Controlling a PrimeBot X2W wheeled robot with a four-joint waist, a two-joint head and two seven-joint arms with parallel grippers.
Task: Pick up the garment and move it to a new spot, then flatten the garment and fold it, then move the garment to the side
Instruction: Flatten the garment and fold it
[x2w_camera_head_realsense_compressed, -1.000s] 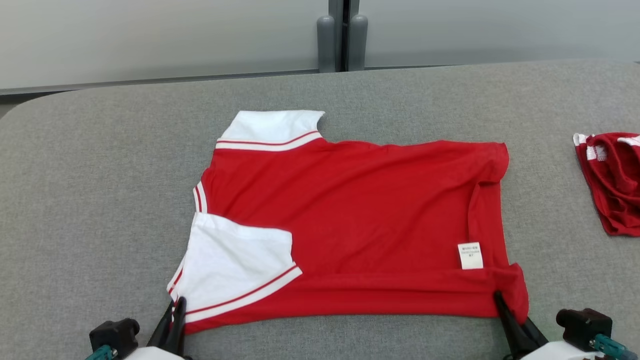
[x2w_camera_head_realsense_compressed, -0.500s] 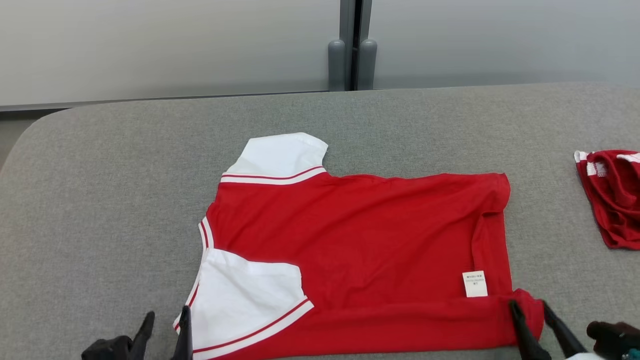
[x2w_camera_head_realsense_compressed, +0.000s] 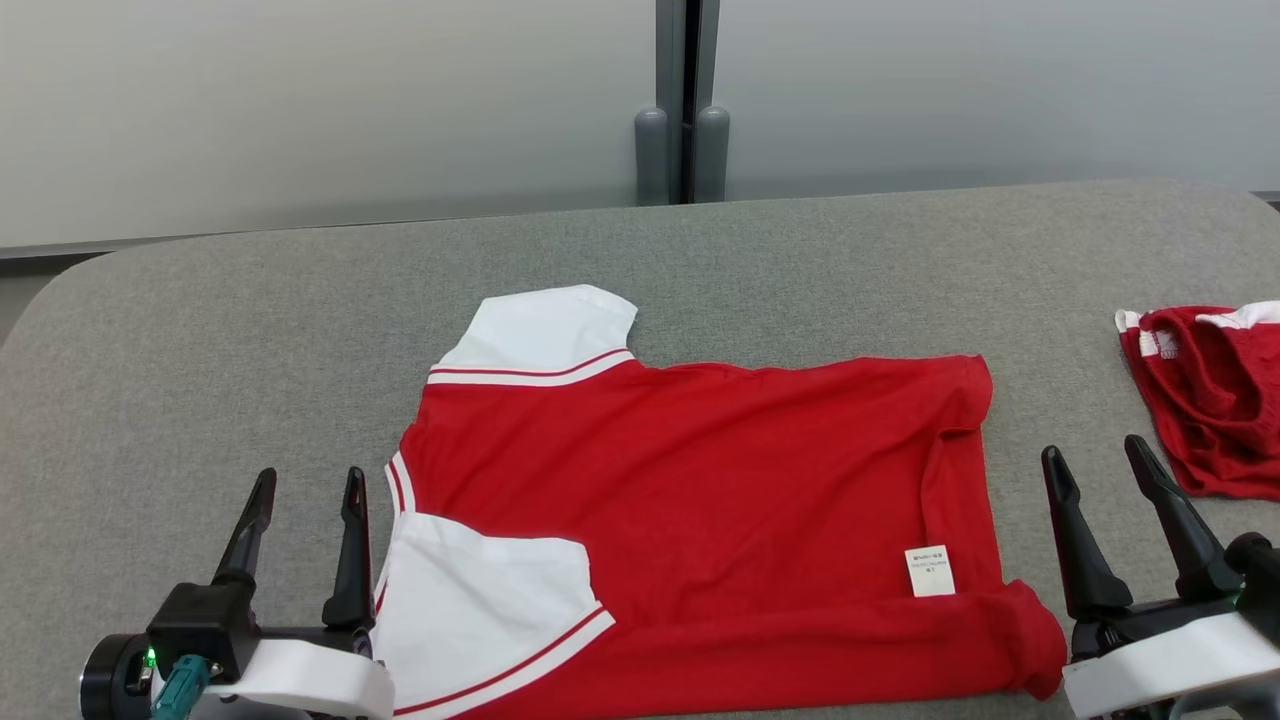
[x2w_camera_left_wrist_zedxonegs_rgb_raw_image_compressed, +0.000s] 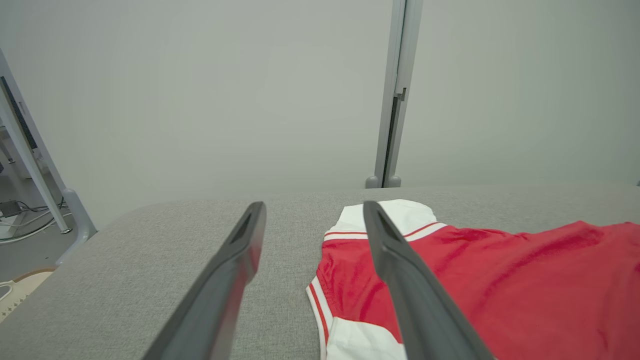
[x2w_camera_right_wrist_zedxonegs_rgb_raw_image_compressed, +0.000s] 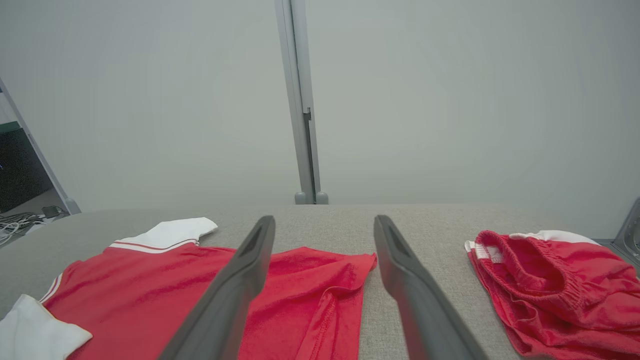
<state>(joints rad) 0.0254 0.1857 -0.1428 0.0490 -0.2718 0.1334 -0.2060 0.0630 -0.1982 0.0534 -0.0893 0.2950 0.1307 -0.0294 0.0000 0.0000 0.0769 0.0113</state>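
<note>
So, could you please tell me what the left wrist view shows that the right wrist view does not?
Left wrist view: the open left claw beside the neckline of the red shirt. Right wrist view: the open right claw and, right of it, crumpled red shorts. Both share the shirt, the grey table and the partition post.

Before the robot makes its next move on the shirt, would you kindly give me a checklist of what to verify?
1. Left hand open and free of cloth: ok.
2. Right hand open and free of cloth: ok.
3. Shirt lying smooth: not ok; its right edge and near hem are turned over.
4. Far sleeve folded in: not ok; it sticks out.
5. Shorts apart from the shirt: ok.
6. Table bare beside the shirt: ok.
</note>
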